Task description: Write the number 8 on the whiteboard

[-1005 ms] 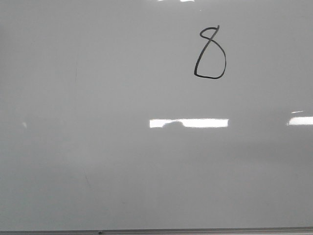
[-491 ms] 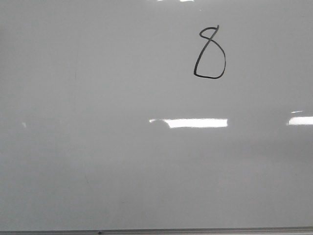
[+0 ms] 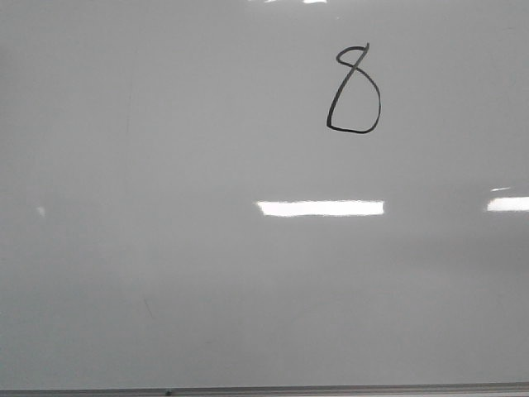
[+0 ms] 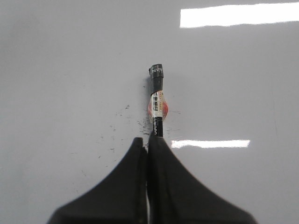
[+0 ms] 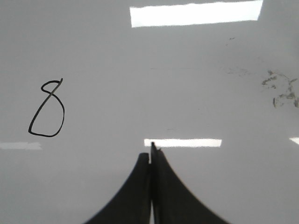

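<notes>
The whiteboard (image 3: 165, 207) fills the front view. A black hand-drawn number 8 (image 3: 355, 71) stands on its upper right part. It has a small narrow upper loop and a larger flat-bottomed lower loop. It also shows in the right wrist view (image 5: 50, 95), off to one side of my right gripper (image 5: 150, 156), which is shut with nothing seen in it. My left gripper (image 4: 147, 141) is shut on a black marker (image 4: 157, 84) with an orange and white label. The marker points out over the bare board. Neither gripper shows in the front view.
The board's thin grey frame edge (image 3: 264, 389) runs along the near side. Bright rectangular light reflections (image 3: 321, 208) lie on the board. Dark ink specks (image 4: 117, 135) surround the marker, and a grey smudge (image 5: 280, 91) shows in the right wrist view.
A dark shape that cut into the left end of the middle light reflection has slid off leftward; the reflection is now whole. The 8 is unchanged.
</notes>
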